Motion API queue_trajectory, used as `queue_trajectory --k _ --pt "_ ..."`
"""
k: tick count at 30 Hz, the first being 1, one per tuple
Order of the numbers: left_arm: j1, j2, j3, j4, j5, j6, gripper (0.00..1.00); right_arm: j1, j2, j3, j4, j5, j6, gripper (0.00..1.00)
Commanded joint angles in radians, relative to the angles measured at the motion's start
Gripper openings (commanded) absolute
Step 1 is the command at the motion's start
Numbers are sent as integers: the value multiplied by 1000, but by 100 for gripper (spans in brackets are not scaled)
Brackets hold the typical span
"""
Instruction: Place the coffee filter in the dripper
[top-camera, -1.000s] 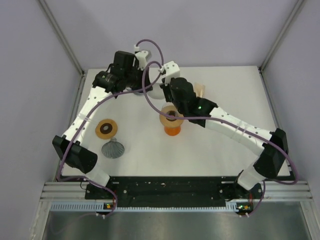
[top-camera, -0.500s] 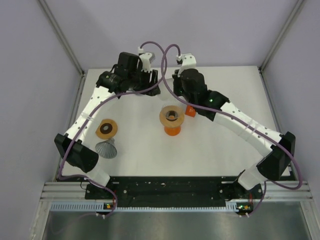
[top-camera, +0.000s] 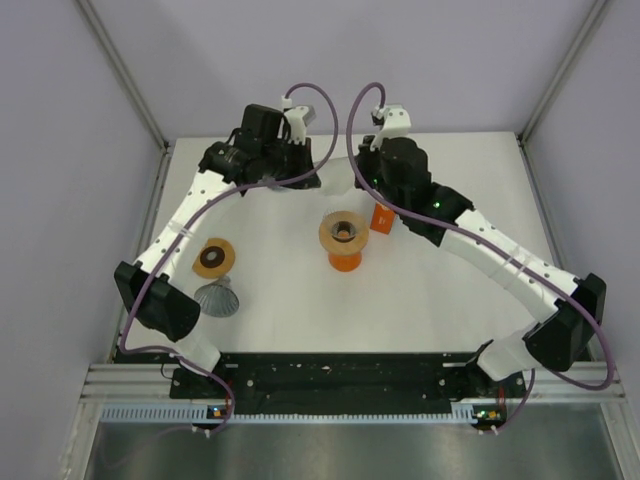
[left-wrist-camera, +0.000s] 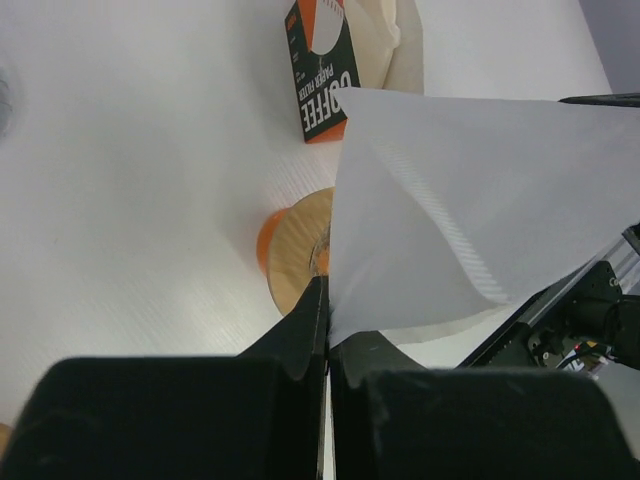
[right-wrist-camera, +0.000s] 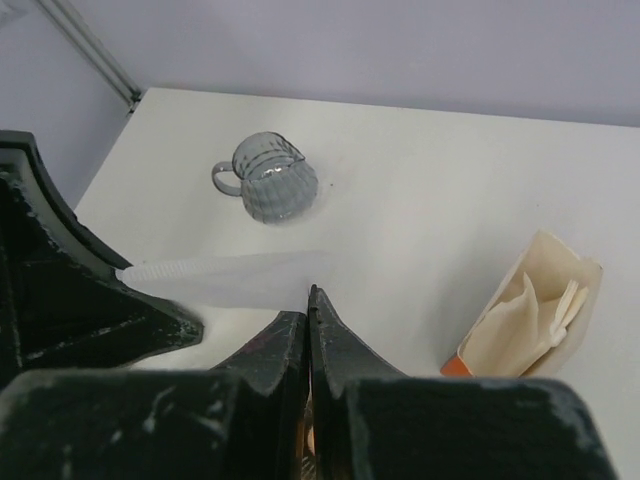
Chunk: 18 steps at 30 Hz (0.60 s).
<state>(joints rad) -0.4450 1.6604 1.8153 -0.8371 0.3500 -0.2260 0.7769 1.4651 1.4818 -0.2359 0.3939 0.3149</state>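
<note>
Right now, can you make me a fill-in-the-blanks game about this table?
The left gripper is shut on a white ___.
The dripper has a foot coloured ___.
The big word on the box is ___.
Missing words: filter, orange, COFFEE.

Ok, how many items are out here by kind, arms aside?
Dripper: 1
Filter box: 1
Paper filter, pinched in the left gripper: 1
Glass jug: 1
Wooden ring: 1
Grey ribbed cone: 1
Total: 6
</note>
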Motion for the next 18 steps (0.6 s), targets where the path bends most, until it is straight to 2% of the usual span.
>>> queue_trajectory --k 1,7,12,14,18 --pt "2 -37 -4 29 -39 45 0 -51 -92 -60 89 -70 -56 0" --pt "0 -37 -8 9 -74 88 0 -70 -106 -63 79 -78 -135 0" --pt "-6 -40 13 6 -60 99 0 -70 -72 -48 80 -220 -229 0" --pt "-21 -39 27 -8 -60 112 0 -70 -51 -38 79 -234 -234 16" --pt "-35 -41 42 -25 -28 117 0 -71 -20 -14 70 -214 -260 21"
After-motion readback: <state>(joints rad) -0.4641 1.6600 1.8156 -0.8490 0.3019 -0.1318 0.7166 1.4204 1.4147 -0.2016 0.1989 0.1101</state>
